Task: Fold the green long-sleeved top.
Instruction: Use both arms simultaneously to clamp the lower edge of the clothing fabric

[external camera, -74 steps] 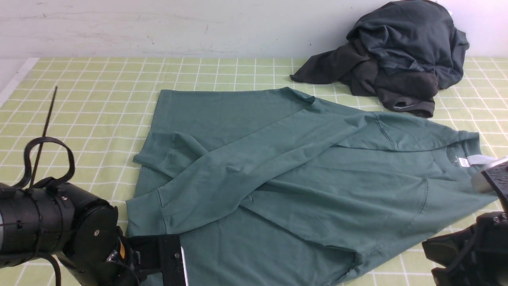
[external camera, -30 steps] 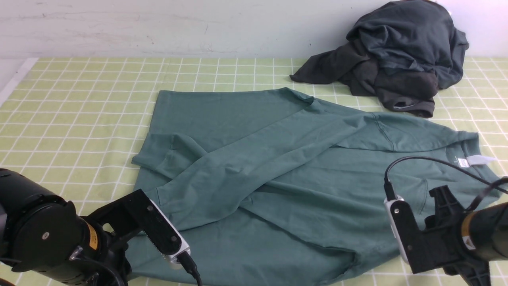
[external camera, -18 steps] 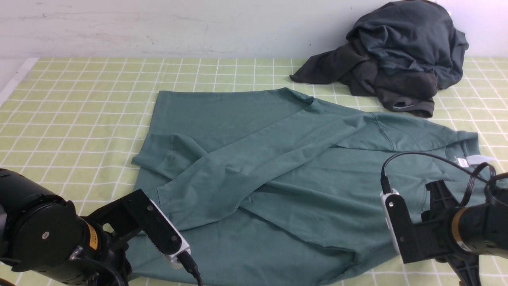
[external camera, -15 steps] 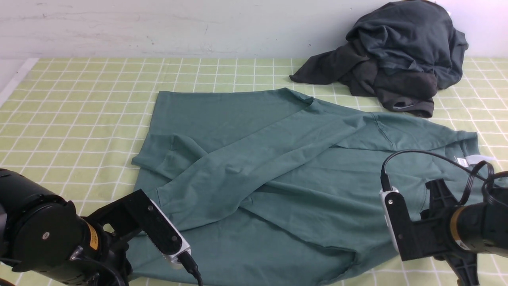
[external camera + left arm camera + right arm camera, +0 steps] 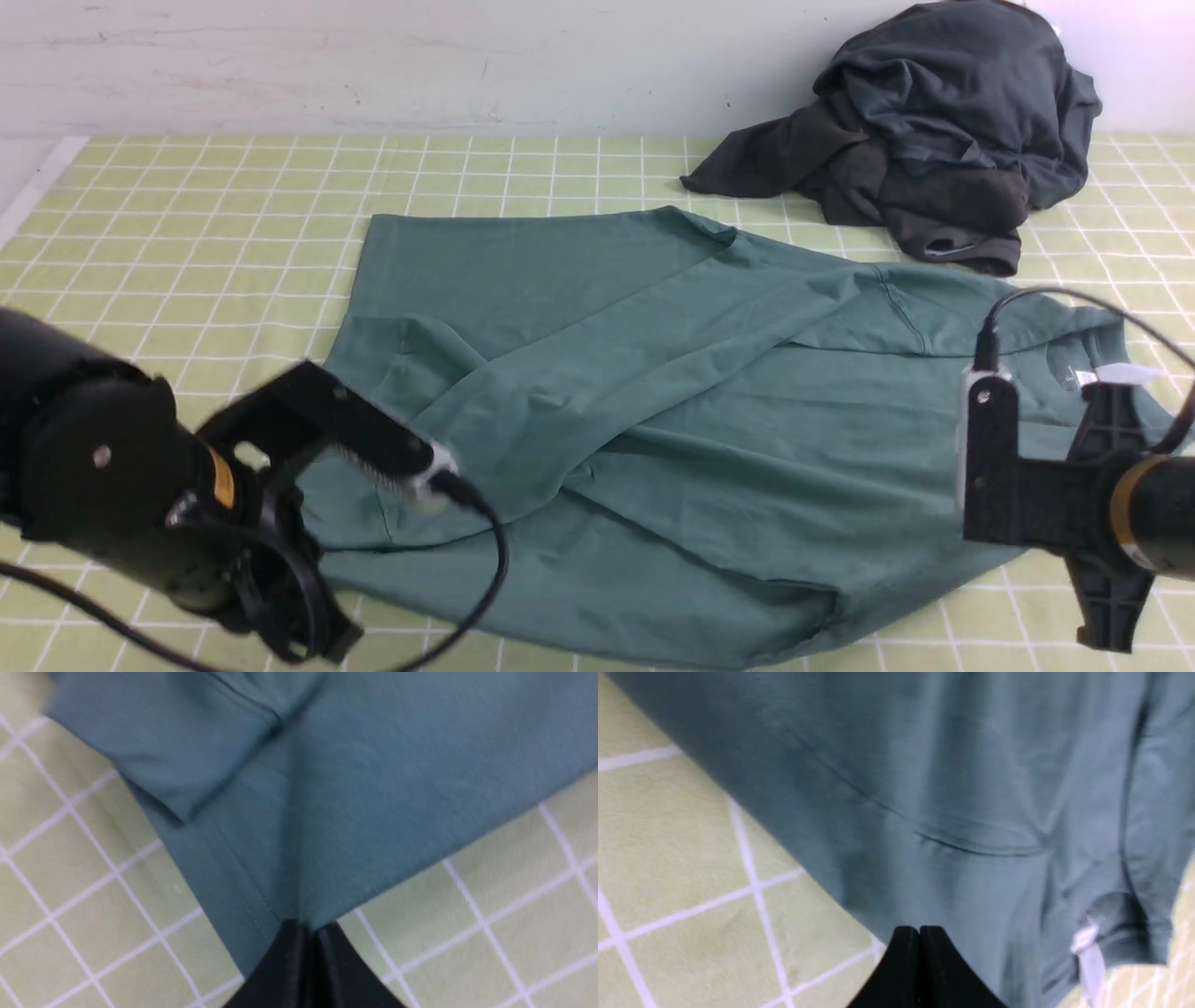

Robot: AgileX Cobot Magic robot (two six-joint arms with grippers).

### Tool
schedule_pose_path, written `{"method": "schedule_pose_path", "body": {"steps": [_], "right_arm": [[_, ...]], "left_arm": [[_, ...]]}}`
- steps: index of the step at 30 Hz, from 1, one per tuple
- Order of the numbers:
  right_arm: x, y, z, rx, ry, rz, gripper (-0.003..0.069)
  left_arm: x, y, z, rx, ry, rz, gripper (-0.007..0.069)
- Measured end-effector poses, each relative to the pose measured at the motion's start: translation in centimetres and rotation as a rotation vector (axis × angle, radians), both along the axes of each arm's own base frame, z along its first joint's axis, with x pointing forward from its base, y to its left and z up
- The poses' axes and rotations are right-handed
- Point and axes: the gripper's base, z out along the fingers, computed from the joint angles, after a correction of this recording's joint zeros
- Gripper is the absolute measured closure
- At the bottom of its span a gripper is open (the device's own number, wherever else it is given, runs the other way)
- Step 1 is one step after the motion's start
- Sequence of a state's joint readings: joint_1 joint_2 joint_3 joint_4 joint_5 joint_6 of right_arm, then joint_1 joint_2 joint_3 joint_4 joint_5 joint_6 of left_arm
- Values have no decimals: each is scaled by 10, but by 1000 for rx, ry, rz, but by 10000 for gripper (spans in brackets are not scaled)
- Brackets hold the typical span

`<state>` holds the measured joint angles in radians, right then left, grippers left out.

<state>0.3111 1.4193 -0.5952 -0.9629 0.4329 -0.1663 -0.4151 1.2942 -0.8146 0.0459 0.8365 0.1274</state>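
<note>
Teal-green jersey: the green long-sleeved top (image 5: 653, 411) lies spread on the checked desk (image 5: 187, 205), sleeves laid across its body, white neck label (image 5: 1125, 373) toward my right. My left tool (image 5: 310, 933) is pinched tight on the near hem corner. My right tool (image 5: 919, 935) is shut and empty above the near edge by the shoulder. Step in hand, as I judge it: carry that near edge over to the far side. I should lift both ends level, keep the span taut, move them together, and stop short of the dark clothing heap (image 5: 934, 121).
</note>
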Motion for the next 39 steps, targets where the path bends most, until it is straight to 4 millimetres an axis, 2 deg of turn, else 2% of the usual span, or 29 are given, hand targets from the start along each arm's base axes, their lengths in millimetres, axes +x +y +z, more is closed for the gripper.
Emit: {"method": "schedule_pose_path", "body": {"steps": [4, 8, 11, 12, 13, 16, 17, 19, 23, 30, 39], "right_arm": [[-2, 0, 4, 26, -13, -18, 671], [-1, 1, 0, 41, 1, -36, 666], [-1, 1, -2, 59, 10, -54, 624], [0, 1, -4, 57, 18, -60, 586], [0, 1, -5, 55, 20, -60, 586], [4, 1, -19, 1, 65, -31, 487], [4, 1, -20, -5, 68, -26, 482], [7, 1, -34, -54, 114, 7, 434], [10, 1, -45, -112, 142, 56, 417], [15, 2, -46, -161, 120, 116, 428], [16, 4, -46, -132, 97, 95, 449]], "left_arm": [[14, 5, 18, -41, -57, 84, 625], [20, 11, 22, -42, -64, 114, 625], [22, 15, 20, -37, -57, 132, 625], [23, 16, 20, -37, -52, 138, 625], [23, 16, 20, -38, -52, 139, 625], [23, 17, 19, -37, -51, 144, 625], [23, 18, 19, -37, -51, 145, 625], [23, 18, 19, -37, -51, 145, 625], [23, 18, 19, -37, -51, 145, 625], [23, 18, 20, -38, -52, 145, 625], [23, 18, 20, -38, -52, 145, 625]]}}
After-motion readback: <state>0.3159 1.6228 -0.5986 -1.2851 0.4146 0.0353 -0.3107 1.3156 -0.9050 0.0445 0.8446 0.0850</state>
